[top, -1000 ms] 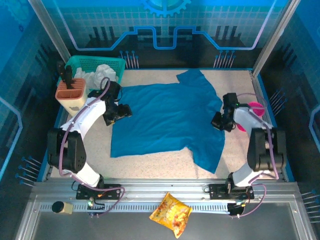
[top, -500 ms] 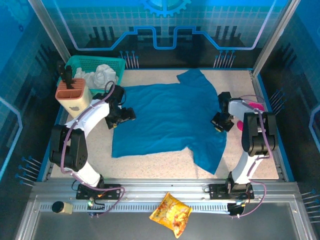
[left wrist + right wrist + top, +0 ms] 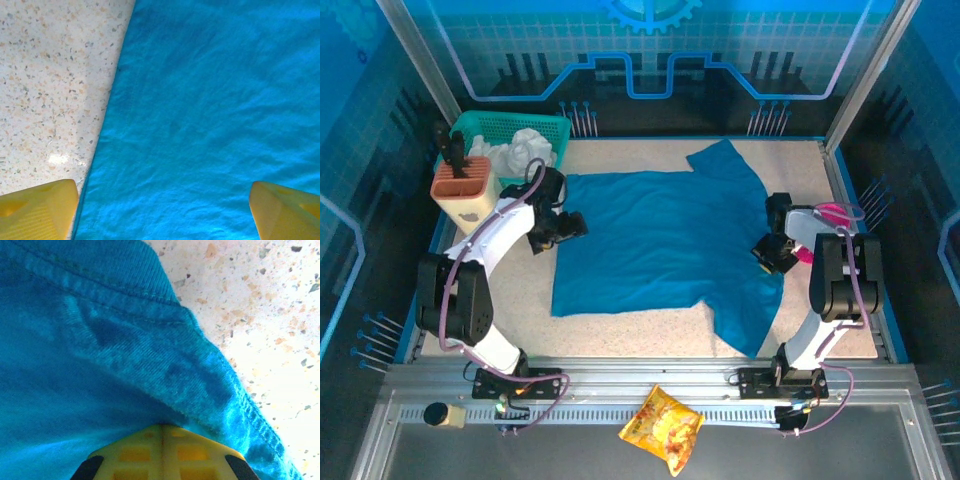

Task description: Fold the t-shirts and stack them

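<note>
Top external: t-shirt (image 3: 660,240) spread flat on the table (image 3: 620,325), between left gripper (image 3: 563,226) and right gripper (image 3: 770,255).
Left wrist: left gripper wide open, empty, straddling the t-shirt's edge.
Right wrist: right gripper closed, pinching the t-shirt's hem.

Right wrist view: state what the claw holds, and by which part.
The right claw is shut on the t-shirt, pinching its stitched edge. The left claw is open, holding nothing.
</note>
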You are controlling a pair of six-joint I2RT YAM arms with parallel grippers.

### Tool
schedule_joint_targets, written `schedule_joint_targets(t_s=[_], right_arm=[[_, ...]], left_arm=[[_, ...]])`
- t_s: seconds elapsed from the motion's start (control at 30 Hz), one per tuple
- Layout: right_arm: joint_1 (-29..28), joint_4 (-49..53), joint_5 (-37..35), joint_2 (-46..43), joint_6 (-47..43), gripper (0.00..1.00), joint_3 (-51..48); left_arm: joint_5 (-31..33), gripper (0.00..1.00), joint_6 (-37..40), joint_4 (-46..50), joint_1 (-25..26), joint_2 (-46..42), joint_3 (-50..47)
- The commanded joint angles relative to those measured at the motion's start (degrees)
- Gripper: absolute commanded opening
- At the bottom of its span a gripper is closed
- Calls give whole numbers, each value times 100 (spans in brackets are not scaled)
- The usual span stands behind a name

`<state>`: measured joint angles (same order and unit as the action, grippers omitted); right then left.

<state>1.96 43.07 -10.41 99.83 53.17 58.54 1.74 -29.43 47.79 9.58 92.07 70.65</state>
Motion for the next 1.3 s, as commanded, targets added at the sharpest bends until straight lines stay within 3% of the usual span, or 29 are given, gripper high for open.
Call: schedule_joint_targets(t_s=[0.0,0.33,0.5,0.63,0.8,1.07,1.17,1.27], right_arm=[[110,657,-143,366,161,0,-383],[96,697,64,-185,-45,0,-598],[-182,530,40,-516,-1128,0,251],[-327,181,404,-360,-2163,0,1315],[-428,200,1071,1052,-2951,0,3301],[-537,1542,1173,4077,-3218,0,6886],[-554,1823,1339,4499,-3198,0,7454],[-611,1705,1284,4358,-3208,0,7143]], left_arm=[[-4,86,148,92,-27,167,526],[-126,83,190,370,139,1017,1962],[-193,78,212,393,278,1256,2067],[-220,64,215,284,416,1589,2191],[-98,45,153,353,460,2634,3326],[113,40,-39,961,495,4499,5772],[109,40,-19,1274,552,4984,6320],[148,40,-18,1197,606,5038,6180]])
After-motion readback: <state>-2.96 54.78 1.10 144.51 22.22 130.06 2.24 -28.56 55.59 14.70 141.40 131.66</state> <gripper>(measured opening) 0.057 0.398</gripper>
